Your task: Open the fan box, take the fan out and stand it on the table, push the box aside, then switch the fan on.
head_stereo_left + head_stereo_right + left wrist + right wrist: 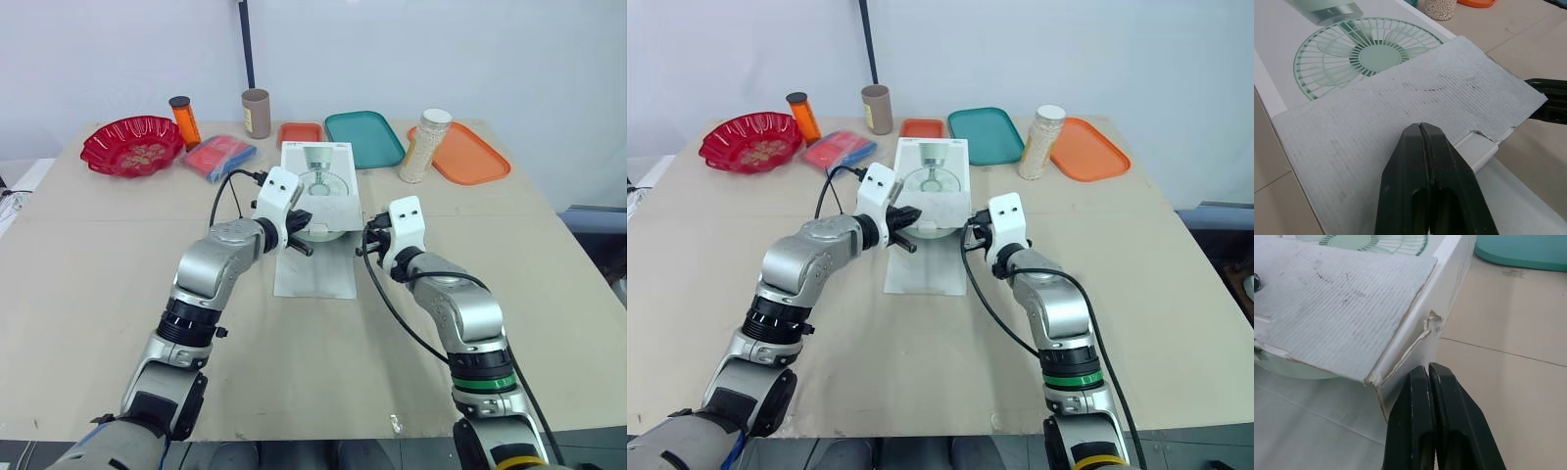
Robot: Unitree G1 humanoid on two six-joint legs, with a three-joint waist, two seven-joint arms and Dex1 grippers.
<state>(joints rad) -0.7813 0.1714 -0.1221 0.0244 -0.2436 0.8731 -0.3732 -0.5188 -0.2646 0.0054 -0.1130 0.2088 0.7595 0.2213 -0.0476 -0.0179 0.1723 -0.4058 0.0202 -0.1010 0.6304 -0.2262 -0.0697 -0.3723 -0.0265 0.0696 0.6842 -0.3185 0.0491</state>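
The left end effector [304,245], fingers pressed together and empty, rests at the lifted cardboard flap [1400,98] on the fan box's [323,162] left side. The box lies flat mid-desk [118,255], its long axis running away from the robot. The right end effector [371,235], closed on the box's thin right side flap, sits just beside the box's right wall. The arms look about equally near.

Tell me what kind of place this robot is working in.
Probably a robot test lab, not a home: a plain beige table against a bare white wall, set with unrelated props such as a red scalloped plastic bowl, a teal plastic tray and a white cardboard fan box.
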